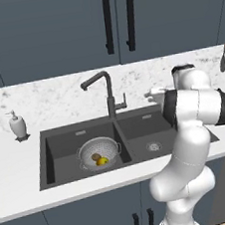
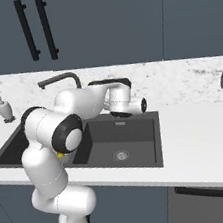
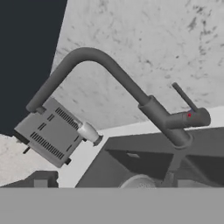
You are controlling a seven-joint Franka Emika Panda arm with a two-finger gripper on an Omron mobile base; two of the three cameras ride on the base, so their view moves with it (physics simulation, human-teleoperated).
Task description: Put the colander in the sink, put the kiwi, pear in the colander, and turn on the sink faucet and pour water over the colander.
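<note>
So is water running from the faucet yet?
No: in the left base view the sink faucet shows no stream over the colander, where the kiwi and pear sit.

Colander [image 1: 99, 154] in left basin of sink [image 1: 63, 141], kiwi [image 1: 96, 157] and pear [image 1: 102, 161] inside.

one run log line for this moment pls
silvery perforated colander: in left sink basin | brown kiwi, yellow pear: inside | dark bent faucet: no water | gripper: open, near lever
</note>
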